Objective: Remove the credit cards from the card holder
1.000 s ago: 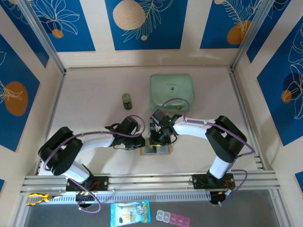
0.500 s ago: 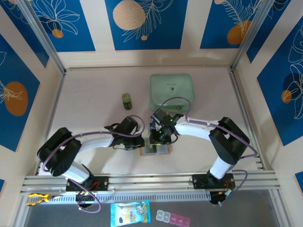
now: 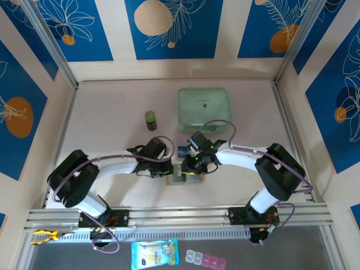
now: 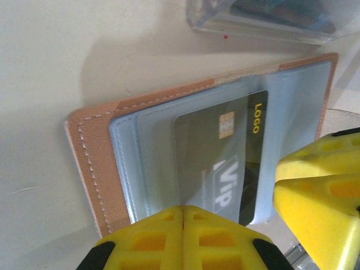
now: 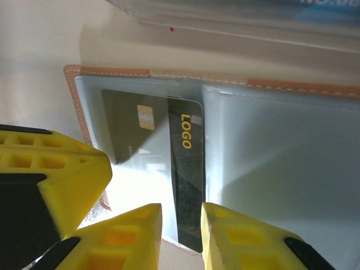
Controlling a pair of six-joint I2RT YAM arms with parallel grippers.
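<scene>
The tan card holder (image 3: 179,180) lies open on the table between the two arms, its stitched leather edge (image 4: 90,163) round grey-clear pockets. A dark credit card (image 4: 225,152) with a gold chip, "LOGO" and "Vip" sits in the left pocket, and one bare strip (image 5: 188,180) of it sticks out toward the fold. My left gripper (image 4: 184,215) is shut, its tip resting on the pocket over the card. My right gripper (image 5: 183,225) is narrowly open, its fingers on either side of the card's bare strip. In the top view the left gripper (image 3: 169,169) and right gripper (image 3: 192,166) meet over the holder.
A clear plastic packet (image 3: 183,152) with blue inside lies just beyond the holder (image 4: 264,14). Farther back stand a mint-green case (image 3: 204,109) and a small green jar (image 3: 151,120). A blue packet (image 3: 154,253) and pill boxes (image 3: 205,259) lie below the front rail.
The left gripper's fingers have closed the last bit on the holder. The right wrist has swung a little to the right while its fingers stayed over the holder.
</scene>
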